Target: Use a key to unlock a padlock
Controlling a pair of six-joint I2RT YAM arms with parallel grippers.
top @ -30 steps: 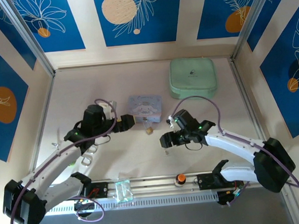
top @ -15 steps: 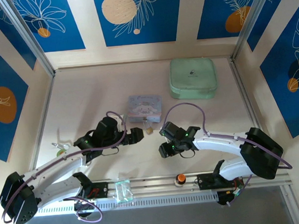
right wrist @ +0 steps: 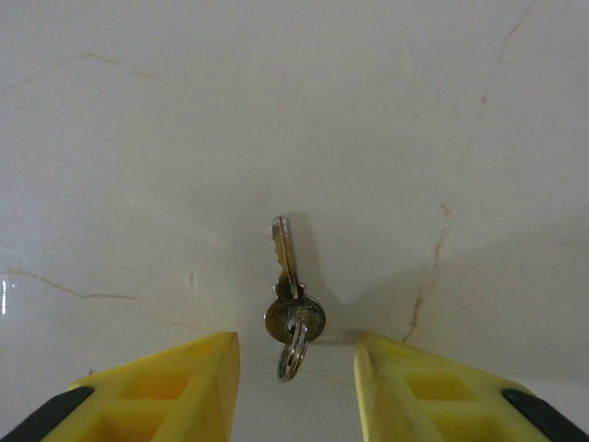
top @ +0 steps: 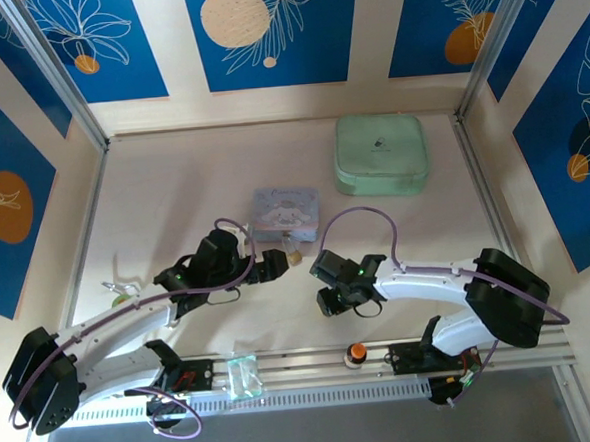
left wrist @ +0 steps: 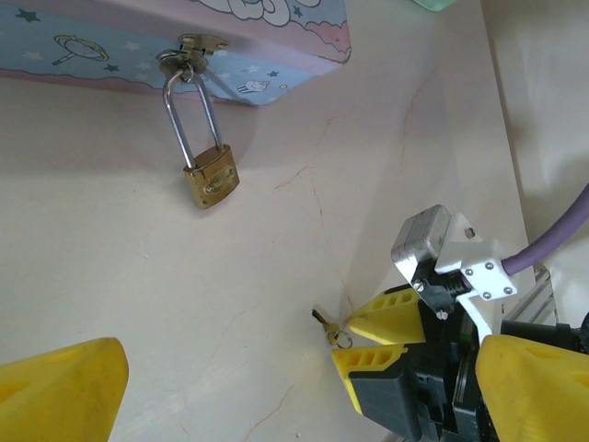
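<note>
The brass padlock (left wrist: 210, 180) lies on the table, its long silver shackle hooked through the hasp of the blue cartoon tin (left wrist: 138, 37); from above the padlock (top: 291, 251) sits just in front of the tin (top: 286, 209). The small silvery key (right wrist: 293, 295) lies flat on the table with a split ring on its head. My right gripper (right wrist: 294, 354) is open, its yellow fingers low on either side of the key's head, not touching it. The left wrist view shows the key (left wrist: 327, 324) at the right gripper (left wrist: 348, 341). My left gripper (left wrist: 304, 387) is wide open and empty, short of the padlock.
A mint-green case (top: 380, 154) sits at the back right. An orange-topped knob (top: 357, 352) and a clear plastic bag are on the rail at the near edge. Bare tabletop stretches to the left of the tin.
My right gripper swung left and lowered over the key, its jaws narrowing around it. My left gripper drew nearer to the padlock, still wide open.
</note>
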